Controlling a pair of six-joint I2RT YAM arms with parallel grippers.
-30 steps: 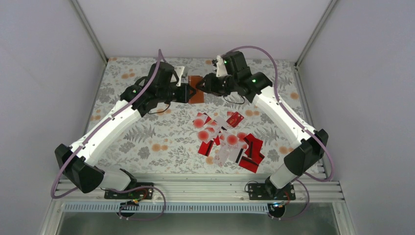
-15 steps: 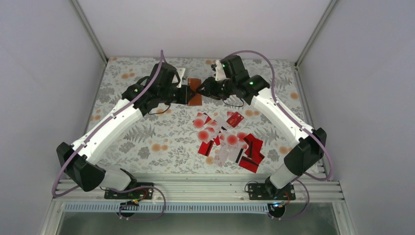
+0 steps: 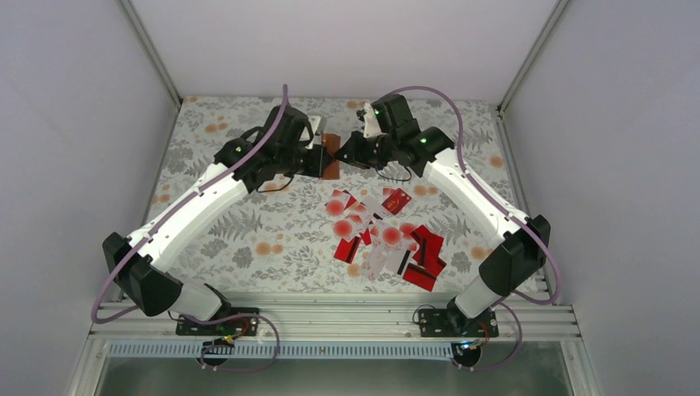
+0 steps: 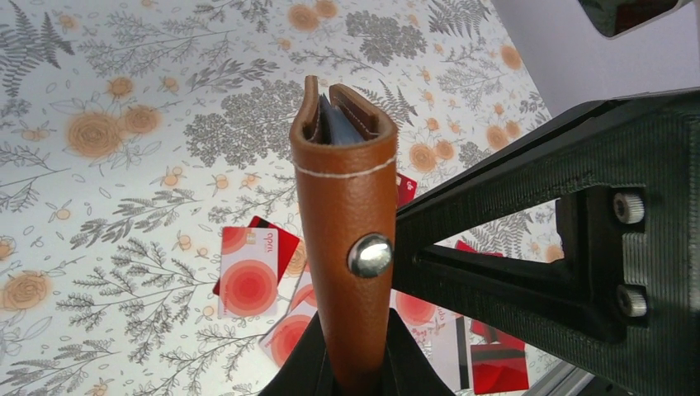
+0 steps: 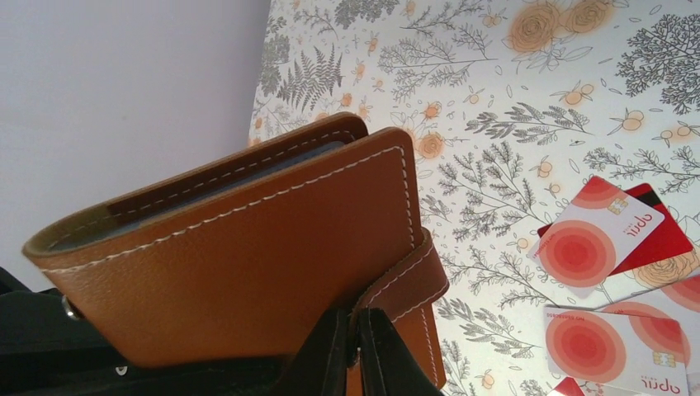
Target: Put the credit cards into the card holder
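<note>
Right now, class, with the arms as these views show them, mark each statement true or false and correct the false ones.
1. The left gripper and the right gripper both grip the card holder. True.
2. The credit cards lie scattered on the table. True.
3. The card holder lies flat on the table. False: it is held up above it.
4. The right gripper pinches a red card. False: it pinches the holder's strap.
</note>
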